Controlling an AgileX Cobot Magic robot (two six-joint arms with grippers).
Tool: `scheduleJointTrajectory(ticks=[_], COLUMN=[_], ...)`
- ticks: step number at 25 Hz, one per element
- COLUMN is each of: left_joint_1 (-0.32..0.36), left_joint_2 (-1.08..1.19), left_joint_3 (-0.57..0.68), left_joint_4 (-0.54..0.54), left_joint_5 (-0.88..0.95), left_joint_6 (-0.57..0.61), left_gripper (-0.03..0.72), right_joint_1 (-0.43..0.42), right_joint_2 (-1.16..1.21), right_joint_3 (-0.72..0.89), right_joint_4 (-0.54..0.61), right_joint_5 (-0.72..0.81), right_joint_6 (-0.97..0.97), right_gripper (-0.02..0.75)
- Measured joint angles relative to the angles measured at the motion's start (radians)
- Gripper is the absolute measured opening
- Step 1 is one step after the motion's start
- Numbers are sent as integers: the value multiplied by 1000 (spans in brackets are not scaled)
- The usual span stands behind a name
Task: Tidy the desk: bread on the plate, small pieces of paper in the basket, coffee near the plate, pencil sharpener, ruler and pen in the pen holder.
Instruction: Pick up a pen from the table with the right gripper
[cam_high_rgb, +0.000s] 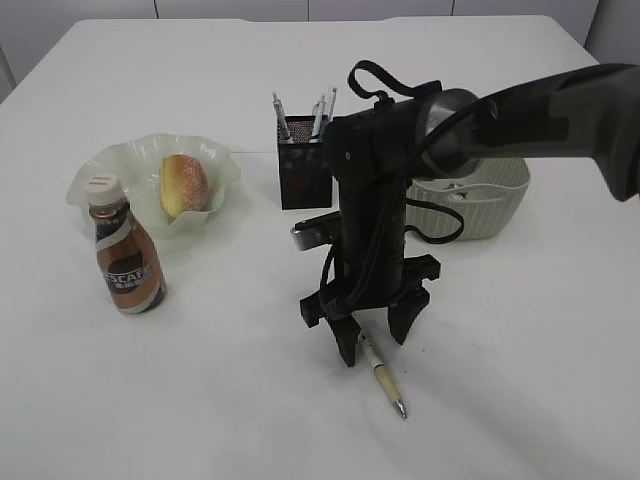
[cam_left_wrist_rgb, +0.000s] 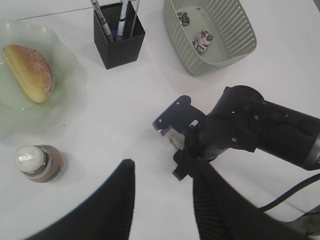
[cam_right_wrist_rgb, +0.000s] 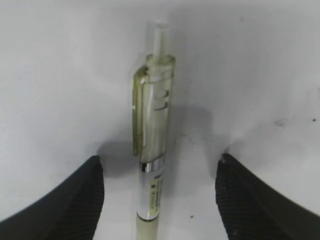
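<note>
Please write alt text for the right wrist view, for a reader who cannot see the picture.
A pale pen with a clear clip lies on the white table, lengthwise between the two dark fingertips of the open right gripper. Neither fingertip touches the pen.

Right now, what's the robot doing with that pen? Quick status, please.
Right gripper open, jaws astride the pen, not gripping. Pen flat on the table. Left gripper open, empty. Nothing in the way.
</note>
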Motion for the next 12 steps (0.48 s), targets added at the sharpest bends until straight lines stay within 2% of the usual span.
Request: scheduleJointTrajectory(ticks=[12], left_joint_1=[0], left_joint_2=[0], left_joint_3=[0], left_joint_4=[0], left_joint_5=[0], left_joint_6=[0], left_gripper=[290], right_joint_1=[0], right_joint_2=[0], right_joint_3=[-2], right_joint_4=[-6], right_joint_5=[2], right_joint_6=[2], right_gripper=[498])
